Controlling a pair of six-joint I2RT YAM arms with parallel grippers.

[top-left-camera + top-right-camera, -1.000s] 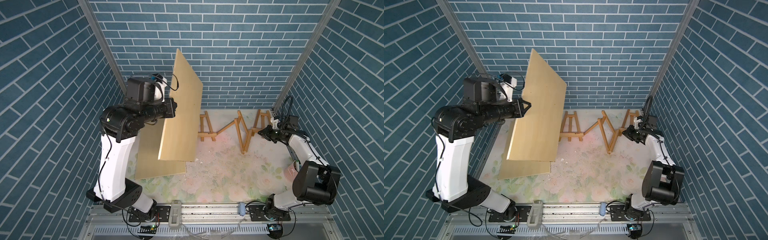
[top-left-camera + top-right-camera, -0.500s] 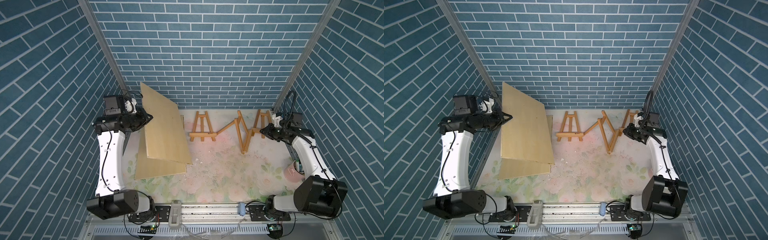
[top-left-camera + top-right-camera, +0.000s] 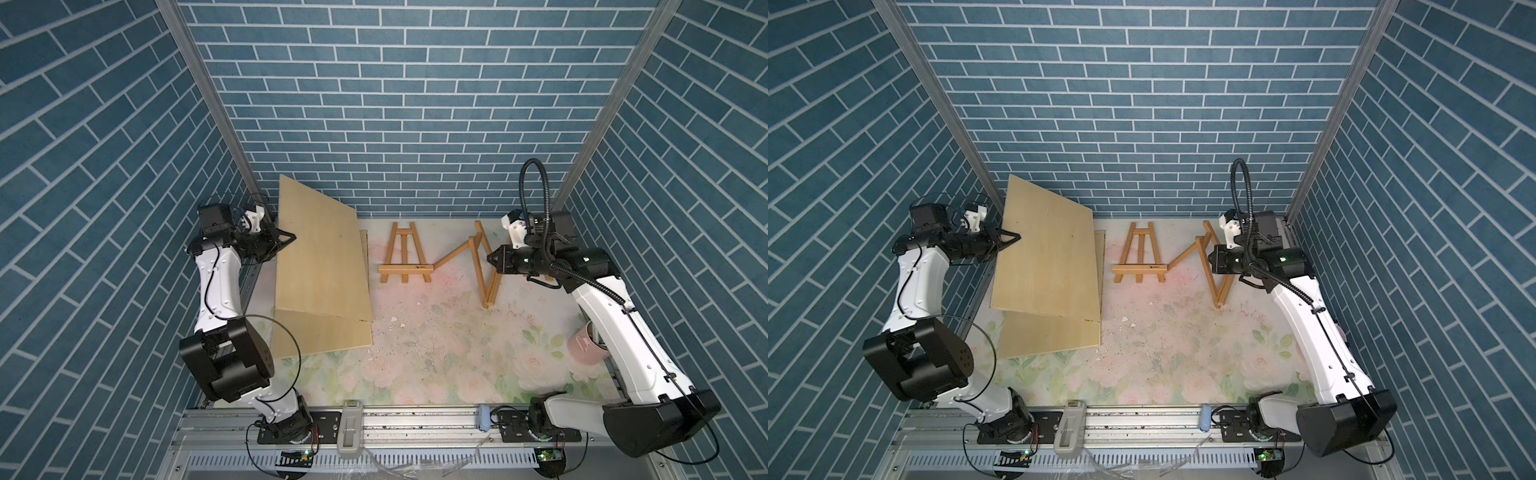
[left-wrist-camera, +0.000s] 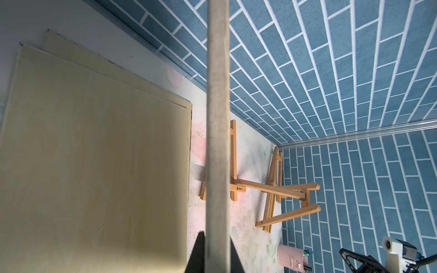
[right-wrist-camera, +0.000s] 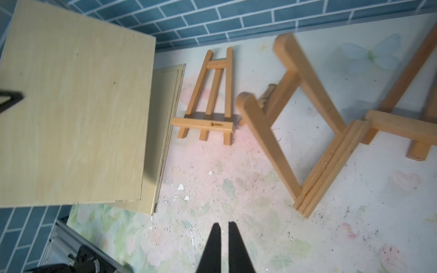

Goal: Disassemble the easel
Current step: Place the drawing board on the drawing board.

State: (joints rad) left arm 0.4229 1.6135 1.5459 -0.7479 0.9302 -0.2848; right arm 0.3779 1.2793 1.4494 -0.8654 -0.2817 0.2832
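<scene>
Over on the left side of the table (image 3: 436,365), the left gripper (image 3: 292,237) is pinching the edge of a wooden board (image 3: 320,257), its jaws pressing on both faces, as the left wrist view is showing. A second ago the arm was holding this board high and nearly upright. Now it is folding down, and the board is leaning low over the flat boards (image 3: 328,338) stacked against the left wall. Its near edge is meeting or almost meeting that stack, and the pictures are not settling which. That is telling me the board is already off its stand and is being laid aside, so the first part of the job is nearly finishing. The open easel (image 5: 264,134) is standing splayed at the back right of the table, its legs spreading apart, with a small easel (image 3: 405,269) lying flat between it and the boards, and another easel (image 5: 399,128) lying just beyond it. The right gripper (image 5: 224,224) is hovering above and just beside the open easel, further left than it was a second ago, its fingers pressing almost together and carrying nothing. A pink cup (image 3: 586,349) is sitting by the right arm, well clear. I am judging that folding or taking apart the open easel is not waiting until the left gripper is letting the board go.
</scene>
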